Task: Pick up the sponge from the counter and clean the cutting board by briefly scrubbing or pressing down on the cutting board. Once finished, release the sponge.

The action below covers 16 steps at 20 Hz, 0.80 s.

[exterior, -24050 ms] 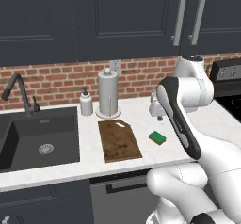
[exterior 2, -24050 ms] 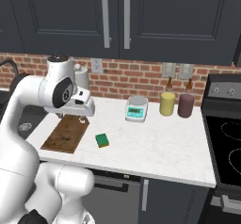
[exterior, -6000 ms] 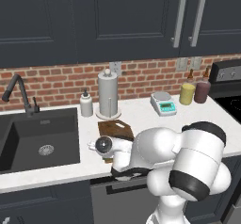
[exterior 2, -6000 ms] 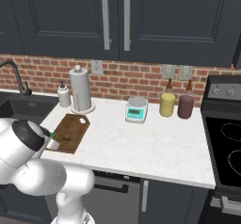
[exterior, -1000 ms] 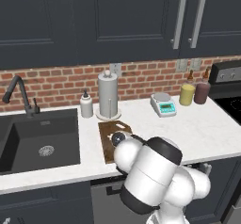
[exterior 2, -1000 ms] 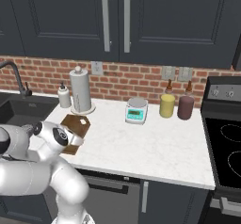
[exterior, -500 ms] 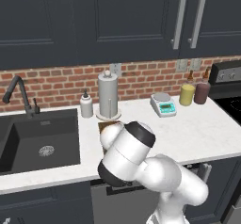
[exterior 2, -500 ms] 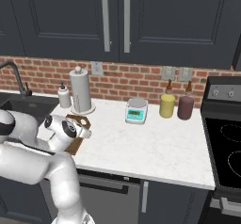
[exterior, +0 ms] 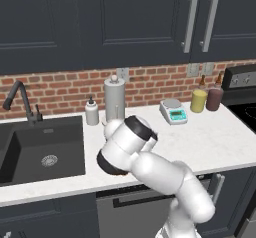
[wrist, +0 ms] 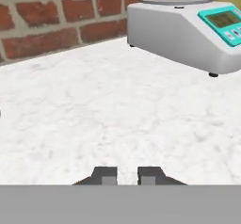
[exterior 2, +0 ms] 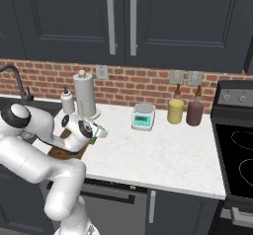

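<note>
We see the pincer [wrist: 126, 175] nearly closed, gripping nothing, low over the counter [wrist: 108, 119]; kitchen scale [wrist: 188, 25] ahead-right.

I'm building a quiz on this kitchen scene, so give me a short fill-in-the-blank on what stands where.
1. The kitchen scale has a ____ display.
2. The wall behind the counter is made of ____.
3. The paper towel roll stands between the soap bottle and the ____.

Missing words: teal; brick; scale

One scale [exterior 2: 143, 116], two jars [exterior 2: 175, 111], one soap bottle [exterior 2: 67, 101].
</note>
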### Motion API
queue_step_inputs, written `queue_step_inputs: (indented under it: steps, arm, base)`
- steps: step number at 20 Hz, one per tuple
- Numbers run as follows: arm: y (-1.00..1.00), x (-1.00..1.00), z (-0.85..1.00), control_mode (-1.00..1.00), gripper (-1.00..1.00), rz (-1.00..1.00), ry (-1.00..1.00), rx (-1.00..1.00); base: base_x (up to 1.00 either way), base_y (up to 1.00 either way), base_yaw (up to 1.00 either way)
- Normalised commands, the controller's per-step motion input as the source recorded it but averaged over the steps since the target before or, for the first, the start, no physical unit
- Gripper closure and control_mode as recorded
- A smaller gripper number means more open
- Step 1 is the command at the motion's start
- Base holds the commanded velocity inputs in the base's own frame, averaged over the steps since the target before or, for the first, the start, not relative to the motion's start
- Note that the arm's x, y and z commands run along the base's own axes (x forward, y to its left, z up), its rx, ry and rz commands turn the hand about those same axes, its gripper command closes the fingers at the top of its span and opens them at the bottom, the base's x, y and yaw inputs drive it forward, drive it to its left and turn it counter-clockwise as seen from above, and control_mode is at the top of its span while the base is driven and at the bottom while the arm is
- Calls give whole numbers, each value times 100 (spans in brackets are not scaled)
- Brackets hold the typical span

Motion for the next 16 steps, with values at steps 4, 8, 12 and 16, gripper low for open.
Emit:
queue_step_inputs:
  steps: [4, 8, 12, 16]
  arm:
    - [-29, 53, -38, -100, 100, -5, -7, 0]
    - [-30, 3, -2, -100, 100, -7, -4, 0]
    - [-21, -54, 11, -100, 100, -8, -5, 1]
    - [0, -80, 38, -100, 100, -7, -7, 0]
  base:
    - [0, 0, 0]
    - [0, 0, 0]
    - [0, 0, 0]
    - [0, 0, 0]
